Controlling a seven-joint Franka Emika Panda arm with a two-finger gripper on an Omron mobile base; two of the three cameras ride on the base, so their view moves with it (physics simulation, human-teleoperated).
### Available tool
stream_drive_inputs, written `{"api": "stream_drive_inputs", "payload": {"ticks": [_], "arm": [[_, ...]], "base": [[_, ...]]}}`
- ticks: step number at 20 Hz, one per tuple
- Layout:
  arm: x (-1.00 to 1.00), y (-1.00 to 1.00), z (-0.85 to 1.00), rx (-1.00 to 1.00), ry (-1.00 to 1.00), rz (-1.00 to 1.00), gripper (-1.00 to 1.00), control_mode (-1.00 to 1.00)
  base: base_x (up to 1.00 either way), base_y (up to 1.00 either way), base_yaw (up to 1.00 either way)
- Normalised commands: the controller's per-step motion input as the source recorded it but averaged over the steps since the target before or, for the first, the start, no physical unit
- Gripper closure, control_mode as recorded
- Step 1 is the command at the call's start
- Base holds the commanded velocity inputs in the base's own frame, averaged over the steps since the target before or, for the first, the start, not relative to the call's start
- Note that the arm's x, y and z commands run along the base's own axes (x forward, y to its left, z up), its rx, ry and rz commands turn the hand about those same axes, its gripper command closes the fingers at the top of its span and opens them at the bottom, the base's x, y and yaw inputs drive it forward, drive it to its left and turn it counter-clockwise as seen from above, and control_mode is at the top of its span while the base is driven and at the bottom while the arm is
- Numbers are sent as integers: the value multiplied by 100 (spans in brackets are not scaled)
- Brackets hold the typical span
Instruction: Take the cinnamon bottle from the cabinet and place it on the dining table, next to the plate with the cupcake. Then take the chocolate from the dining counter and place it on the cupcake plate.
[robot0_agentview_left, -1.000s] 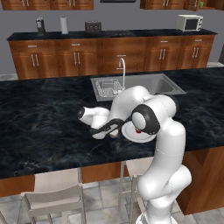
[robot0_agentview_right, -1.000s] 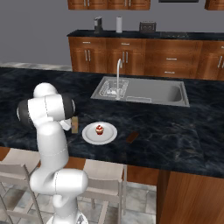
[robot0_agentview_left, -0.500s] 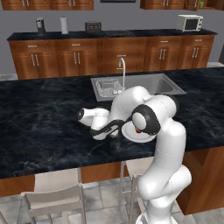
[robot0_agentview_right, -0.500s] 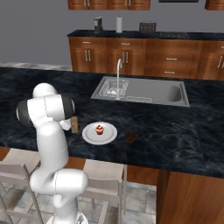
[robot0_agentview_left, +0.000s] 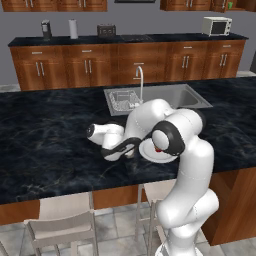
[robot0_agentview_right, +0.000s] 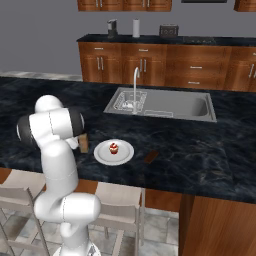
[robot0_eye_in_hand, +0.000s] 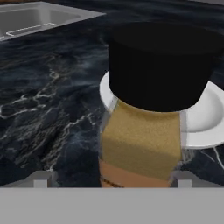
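I am looking along the gripper (robot0_eye_in_hand: 112, 186) at the cinnamon bottle (robot0_eye_in_hand: 148, 113), which is standing right between the jaws and filling the middle of the hand view. It is showing a wide black cap on top, a tan body below it and a darker orange-brown band at the bottom. The grey finger tips (robot0_eye_in_hand: 40, 180) are sitting on either side of its base with the bottle filling only part of the gap, so the jaws are parted. Just behind the bottle, the white plate (robot0_eye_in_hand: 205, 118) is lying on the black marbled counter (robot0_eye_in_hand: 48, 96), its rim curving out past both sides of the cap. From the right base view I am seeing the bottle standing just beside the plate with the cupcake (robot0_agentview_right: 114, 148) on it. Beyond the plate from the jaws, the brown chocolate (robot0_agentview_right: 151, 157) is lying flat on the counter, apart from the plate. Farther off, the sink (robot0_agentview_right: 165, 104) is set into the counter
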Motion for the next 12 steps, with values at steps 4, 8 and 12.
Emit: {"api": "stream_drive_inputs", "payload": {"ticks": [4, 8, 12], "arm": [[-41, 23, -33, 9, -11, -15, -100, -100], [-39, 17, -30, 12, -1, -16, -100, -100], [-36, 11, -13, 13, 0, -10, -100, -100]], "base": [[0, 0, 0], [0, 0, 0], [0, 0, 0]]}}
